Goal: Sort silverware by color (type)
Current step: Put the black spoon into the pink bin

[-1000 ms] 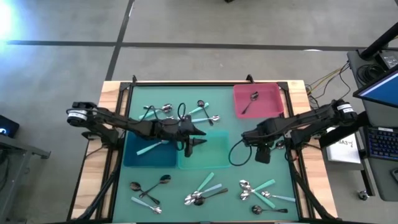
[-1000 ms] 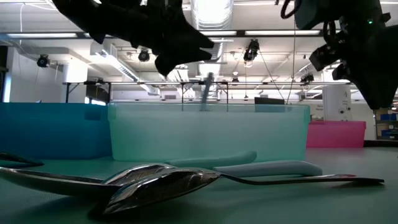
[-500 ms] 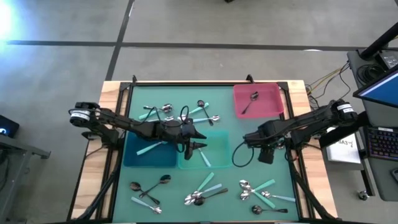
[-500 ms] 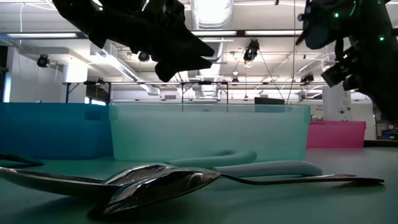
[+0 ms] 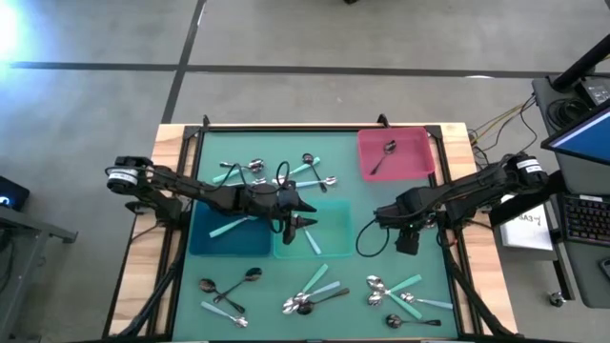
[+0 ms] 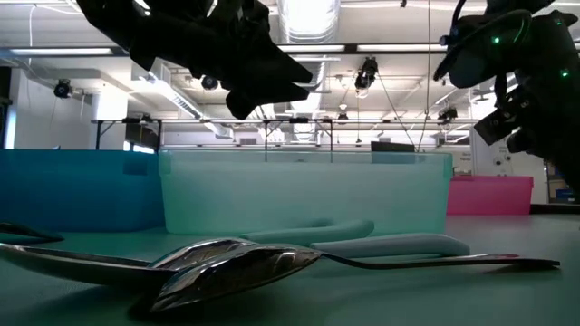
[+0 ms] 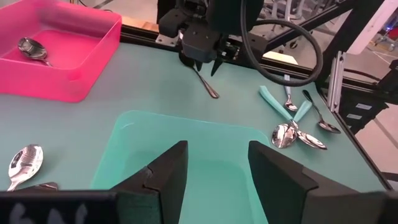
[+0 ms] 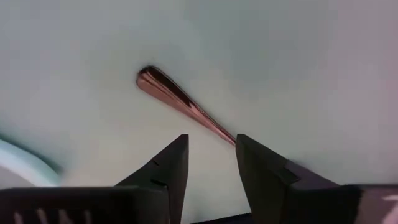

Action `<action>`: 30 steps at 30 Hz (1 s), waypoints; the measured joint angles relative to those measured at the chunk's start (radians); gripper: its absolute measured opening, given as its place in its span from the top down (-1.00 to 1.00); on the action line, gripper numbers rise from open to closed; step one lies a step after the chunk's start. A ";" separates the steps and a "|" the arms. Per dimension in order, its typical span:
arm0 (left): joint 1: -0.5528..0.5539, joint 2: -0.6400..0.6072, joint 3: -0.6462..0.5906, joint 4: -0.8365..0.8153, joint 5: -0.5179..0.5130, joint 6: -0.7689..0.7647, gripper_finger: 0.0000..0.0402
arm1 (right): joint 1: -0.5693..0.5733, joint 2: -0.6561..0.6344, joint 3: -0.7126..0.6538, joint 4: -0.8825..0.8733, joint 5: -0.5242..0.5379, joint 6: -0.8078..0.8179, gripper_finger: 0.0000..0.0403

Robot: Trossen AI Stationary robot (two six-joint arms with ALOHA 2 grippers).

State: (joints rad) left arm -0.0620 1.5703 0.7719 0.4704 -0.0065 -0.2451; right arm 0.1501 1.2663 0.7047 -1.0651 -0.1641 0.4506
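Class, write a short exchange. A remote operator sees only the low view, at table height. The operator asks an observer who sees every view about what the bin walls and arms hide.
Operator: I only see the bins' walls. Is anything inside the teal one?
Observer: Yes. One light-blue-handled spoon lies in the teal bin.
Operator: Where is the left gripper?
Observer: The left gripper hovers over that bin, open and holding nothing.
Operator: And the right one?
Observer: The right gripper is low over the mat beside the teal bin. Its open fingers stand on either side of a spoon handle.
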 joint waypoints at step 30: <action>0.000 -0.001 0.000 -0.011 0.000 0.000 0.22 | 0.000 -0.002 -0.149 0.245 -0.018 0.012 0.41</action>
State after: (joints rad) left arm -0.0620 1.5696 0.7719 0.4590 -0.0063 -0.2447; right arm 0.1505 1.2644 0.5556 -0.8200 -0.1819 0.4624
